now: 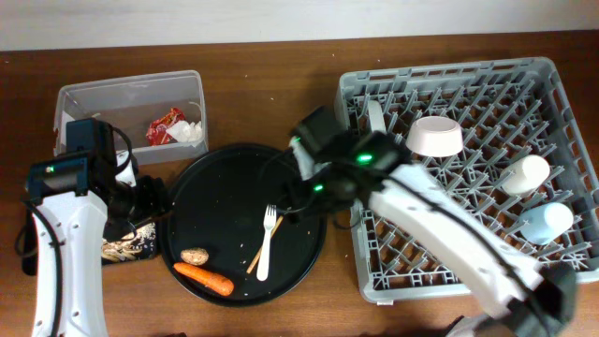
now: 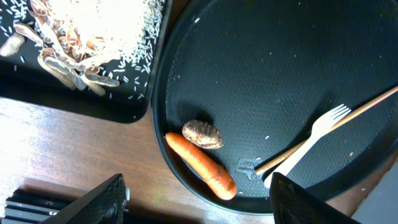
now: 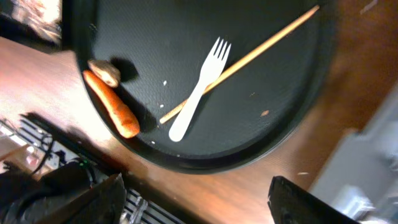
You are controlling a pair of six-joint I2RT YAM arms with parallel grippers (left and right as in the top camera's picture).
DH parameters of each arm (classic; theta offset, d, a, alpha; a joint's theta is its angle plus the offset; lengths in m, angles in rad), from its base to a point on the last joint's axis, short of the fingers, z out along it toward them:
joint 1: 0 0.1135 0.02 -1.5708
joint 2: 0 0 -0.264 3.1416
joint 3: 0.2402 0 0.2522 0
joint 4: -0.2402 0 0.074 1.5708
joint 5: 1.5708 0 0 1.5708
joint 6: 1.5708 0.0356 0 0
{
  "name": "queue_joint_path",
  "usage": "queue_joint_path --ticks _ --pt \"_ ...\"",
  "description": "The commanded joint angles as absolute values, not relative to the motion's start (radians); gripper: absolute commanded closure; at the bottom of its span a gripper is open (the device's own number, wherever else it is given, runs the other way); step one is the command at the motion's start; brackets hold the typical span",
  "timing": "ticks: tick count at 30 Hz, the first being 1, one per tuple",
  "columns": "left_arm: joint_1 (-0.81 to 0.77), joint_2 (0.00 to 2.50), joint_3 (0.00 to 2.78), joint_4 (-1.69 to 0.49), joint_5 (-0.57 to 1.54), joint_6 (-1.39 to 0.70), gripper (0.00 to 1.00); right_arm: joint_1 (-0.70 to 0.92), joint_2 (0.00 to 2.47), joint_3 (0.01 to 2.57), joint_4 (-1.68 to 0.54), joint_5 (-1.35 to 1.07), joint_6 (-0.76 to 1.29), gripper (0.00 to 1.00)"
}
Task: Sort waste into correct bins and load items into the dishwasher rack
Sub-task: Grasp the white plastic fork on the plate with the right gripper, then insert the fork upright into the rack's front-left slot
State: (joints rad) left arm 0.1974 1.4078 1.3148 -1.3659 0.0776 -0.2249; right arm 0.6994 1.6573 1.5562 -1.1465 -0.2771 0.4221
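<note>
White fork: flat on round black tray, tines pointing far. My right tool, fingers apart, hangs beside the tines; left tool, also apart, farther off.

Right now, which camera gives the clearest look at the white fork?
The right wrist view: the white fork lies whole and large, crossing a wooden stick. The left wrist shows it near the edge; overhead it is small.
</note>
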Motion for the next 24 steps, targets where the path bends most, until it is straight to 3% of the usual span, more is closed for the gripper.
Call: queue_joint_path --ticks 1,4,7,9,16,24 --pt "0.196 1.394 1.323 -1.366 0.078 -0.212 0.27 0.791 1.808 1.536 -1.054 -0.164 0.637 0.26" --pt "0.196 1.394 1.323 -1.370 0.078 -0.212 0.26 0.839 1.945 1.536 -0.987 -0.116 0.756 0.29" --pt "0.196 1.394 1.323 -1.370 0.078 -0.212 0.26 0.861 2.045 1.536 -0.907 -0.118 0.787 0.40" --pt "0.196 1.394 1.323 -1.370 0.078 -0.212 0.26 0.864 2.110 1.536 -0.895 -0.118 0.820 0.40" --pt "0.196 1.394 1.323 -1.370 0.078 -0.212 0.26 0.867 2.140 1.536 -0.905 -0.119 0.821 0.50" --pt "0.196 1.394 1.323 -1.370 0.078 -0.212 0.26 0.888 2.140 1.535 -0.936 -0.119 0.821 0.82"
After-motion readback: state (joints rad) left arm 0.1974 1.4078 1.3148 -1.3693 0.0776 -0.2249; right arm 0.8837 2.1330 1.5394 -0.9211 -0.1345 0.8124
